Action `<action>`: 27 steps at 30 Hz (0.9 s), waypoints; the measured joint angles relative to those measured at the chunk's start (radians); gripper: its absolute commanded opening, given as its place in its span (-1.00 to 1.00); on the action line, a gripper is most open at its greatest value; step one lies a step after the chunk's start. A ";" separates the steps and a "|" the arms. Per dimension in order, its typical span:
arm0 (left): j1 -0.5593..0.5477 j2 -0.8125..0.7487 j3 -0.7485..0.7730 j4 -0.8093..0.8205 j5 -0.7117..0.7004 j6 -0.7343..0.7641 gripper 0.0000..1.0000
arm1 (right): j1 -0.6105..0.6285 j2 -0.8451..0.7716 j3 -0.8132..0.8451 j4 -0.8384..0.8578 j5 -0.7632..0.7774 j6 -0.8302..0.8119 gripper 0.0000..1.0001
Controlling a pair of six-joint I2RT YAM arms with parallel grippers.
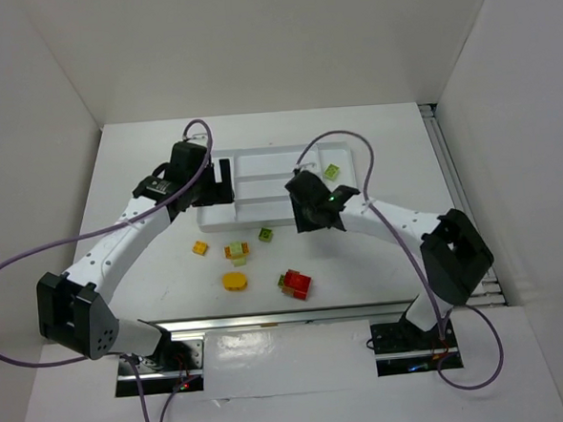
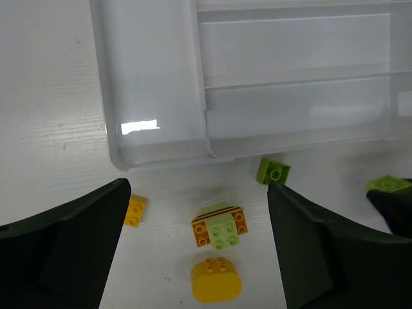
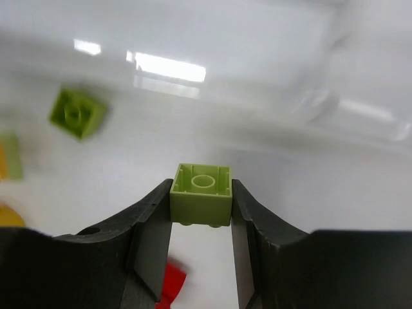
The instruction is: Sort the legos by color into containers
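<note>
The white tray (image 1: 262, 210) lies at the table's middle back; one lime brick (image 1: 332, 172) sits in its right end section. My right gripper (image 1: 312, 215) hovers at the tray's front edge, shut on a lime green brick (image 3: 201, 205) between its fingers (image 3: 151, 225). My left gripper (image 1: 220, 182) is open and empty above the tray's left end (image 2: 154, 84). Below it on the table lie a small yellow brick (image 2: 135, 210), an orange brick with a pale green one on top (image 2: 220, 226), a yellow oval brick (image 2: 217, 280) and a lime brick (image 2: 273, 171). A red brick (image 1: 295, 284) lies nearer the front.
White walls close in the table on the left, back and right. A metal rail (image 1: 462, 190) runs along the right edge. Purple cables loop off both arms. The loose bricks lie in a patch in front of the tray (image 3: 257, 96).
</note>
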 measured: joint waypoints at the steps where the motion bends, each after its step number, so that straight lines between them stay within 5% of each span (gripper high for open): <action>1: 0.000 0.000 0.000 -0.010 0.010 -0.007 0.95 | -0.028 -0.020 0.020 0.002 0.014 0.000 -0.31; 11: -0.076 -0.161 -0.158 -0.109 0.012 -0.129 0.95 | -0.373 0.065 0.230 0.058 0.093 -0.028 -0.19; 13: -0.079 -0.186 -0.190 -0.140 -0.002 -0.155 0.95 | -0.401 0.131 0.268 0.076 0.090 -0.035 0.14; 14: -0.080 -0.196 -0.206 -0.150 -0.012 -0.174 0.95 | -0.412 0.164 0.285 0.082 0.090 -0.038 0.64; 17: -0.082 -0.224 -0.242 -0.182 -0.051 -0.228 0.87 | -0.435 0.247 0.325 0.090 0.079 -0.050 0.92; 22: -0.046 -0.206 -0.261 -0.244 -0.116 -0.348 0.65 | -0.441 0.264 0.343 0.089 0.071 -0.054 0.92; 27: 0.068 -0.091 -0.272 -0.252 -0.117 -0.433 0.65 | -0.441 0.184 0.330 0.091 0.061 -0.058 0.92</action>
